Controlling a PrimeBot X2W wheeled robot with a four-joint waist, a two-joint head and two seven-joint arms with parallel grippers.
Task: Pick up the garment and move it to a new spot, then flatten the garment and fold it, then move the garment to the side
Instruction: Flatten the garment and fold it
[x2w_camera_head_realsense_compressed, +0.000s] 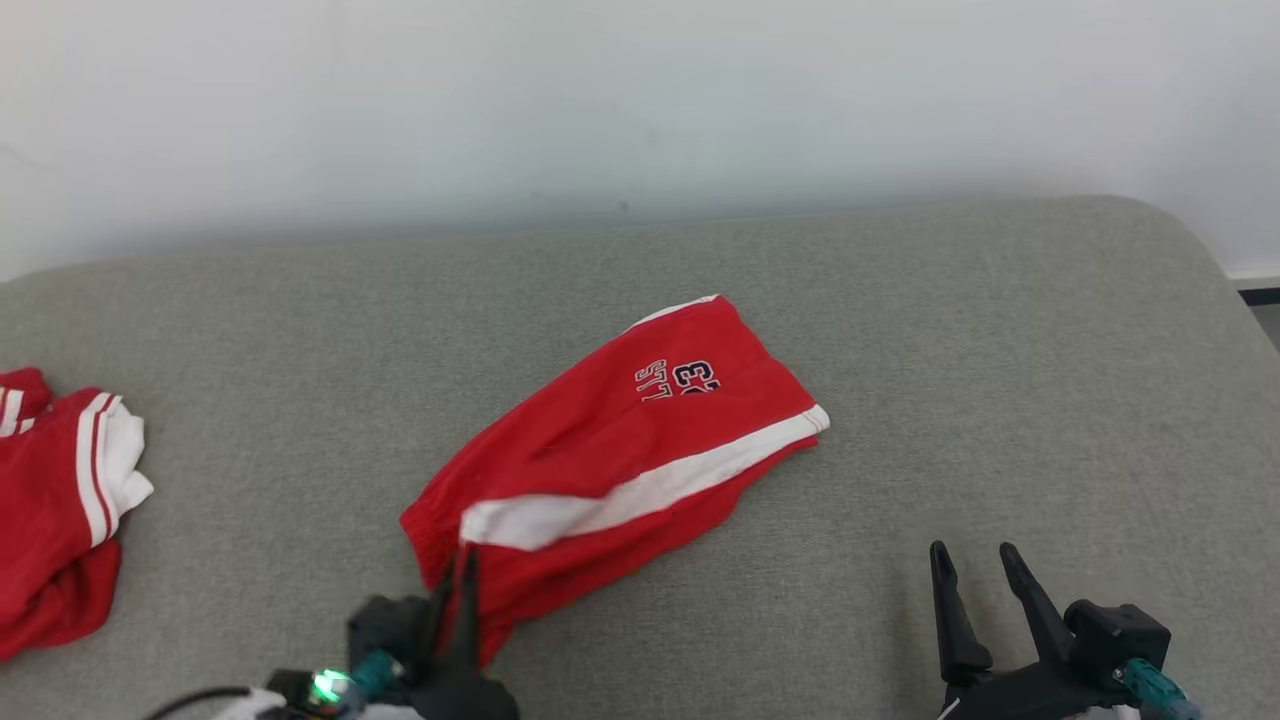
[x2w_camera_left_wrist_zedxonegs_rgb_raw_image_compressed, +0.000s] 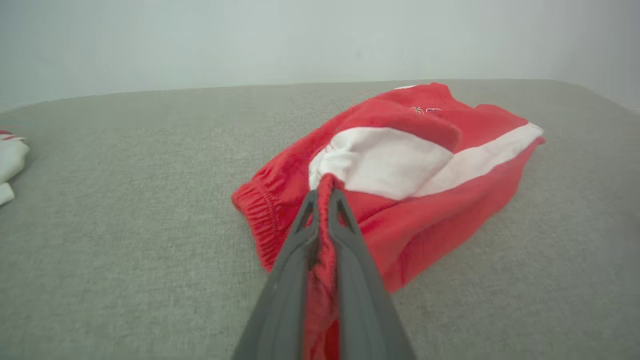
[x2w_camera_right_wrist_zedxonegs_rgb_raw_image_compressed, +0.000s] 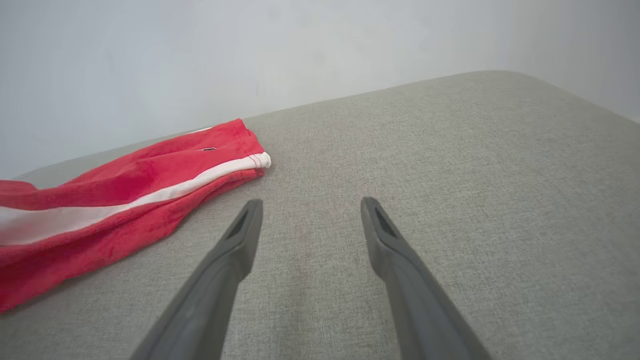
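The red garment (x2w_camera_head_realsense_compressed: 620, 450), lying on the grey cushion (x2w_camera_head_realsense_compressed: 950, 330), is pinched at its near waistband end by the left gripper (x2w_camera_head_realsense_compressed: 462, 565) — its length stretched away up-right, the far hem nearer the right gripper (x2w_camera_head_realsense_compressed: 975, 558), held wide and empty.

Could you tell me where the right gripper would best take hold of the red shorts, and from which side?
Probably the hem corner of the red shorts, where the white stripe ends. The right gripper, open, could slide in low from the robot's right: that edge faces it and lies flat on the cushion, opposite the waistband end pinched by the left gripper.
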